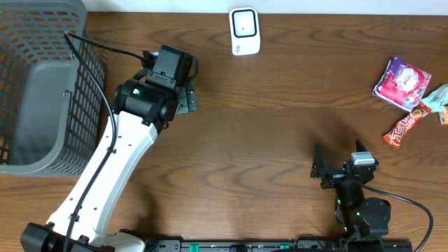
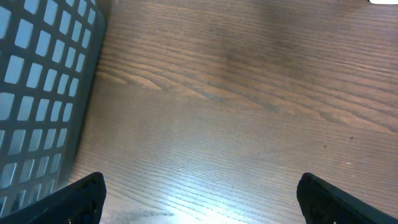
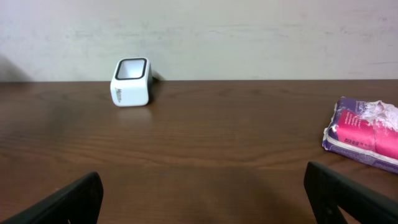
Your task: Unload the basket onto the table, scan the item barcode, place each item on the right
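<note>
A white barcode scanner [image 1: 245,31] stands at the far middle of the wooden table; in the right wrist view the scanner [image 3: 131,82] sits left of centre against the wall. At the right edge lie a purple-and-pink packet [image 1: 400,82], a red candy bar [image 1: 405,127] and a teal packet [image 1: 437,98]. The purple packet [image 3: 364,134] also shows at right in the right wrist view. My left gripper [image 1: 186,98] [image 2: 199,199] hangs open over bare wood beside the basket. My right gripper [image 1: 339,159] [image 3: 202,196] is open near the front edge, well short of the packets. Neither holds anything.
A grey mesh basket [image 1: 42,84] fills the far left corner, and its wall [image 2: 37,93] is close on the left of my left gripper. A black cable [image 1: 98,45] runs over the basket's rim to the left arm.
</note>
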Controlling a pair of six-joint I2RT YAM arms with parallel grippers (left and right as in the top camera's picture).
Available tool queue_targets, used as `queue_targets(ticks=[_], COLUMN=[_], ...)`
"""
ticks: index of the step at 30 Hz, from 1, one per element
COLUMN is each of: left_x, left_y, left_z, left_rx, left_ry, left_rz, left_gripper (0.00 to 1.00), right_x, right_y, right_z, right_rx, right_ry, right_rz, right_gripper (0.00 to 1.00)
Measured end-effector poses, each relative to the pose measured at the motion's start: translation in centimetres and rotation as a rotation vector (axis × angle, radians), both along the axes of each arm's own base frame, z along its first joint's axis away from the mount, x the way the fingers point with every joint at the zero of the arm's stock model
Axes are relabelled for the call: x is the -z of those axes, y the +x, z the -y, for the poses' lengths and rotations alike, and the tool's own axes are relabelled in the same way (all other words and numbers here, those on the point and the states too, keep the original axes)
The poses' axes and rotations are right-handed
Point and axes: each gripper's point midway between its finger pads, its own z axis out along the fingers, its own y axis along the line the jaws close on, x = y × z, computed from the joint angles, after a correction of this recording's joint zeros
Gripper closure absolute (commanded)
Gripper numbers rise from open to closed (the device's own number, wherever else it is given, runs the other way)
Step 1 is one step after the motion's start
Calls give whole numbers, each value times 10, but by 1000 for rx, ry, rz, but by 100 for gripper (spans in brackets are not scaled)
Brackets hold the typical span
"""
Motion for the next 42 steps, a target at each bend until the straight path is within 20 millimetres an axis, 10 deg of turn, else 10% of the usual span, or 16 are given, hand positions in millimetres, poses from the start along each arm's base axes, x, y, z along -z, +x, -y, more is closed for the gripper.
queue_targets(ticks=[35,42], left_x=[0,11], left_y=[-1,-26], left_z=[0,-11], left_rx=[0,0], left_ry=[1,47], left_rz=[-2,-117], left_gripper=[2,2], right_x=[0,0], right_y=[0,0], right_z=[0,0], right_rx=[0,0], right_ry=[0,0], right_rz=[0,0], right_gripper=[1,1])
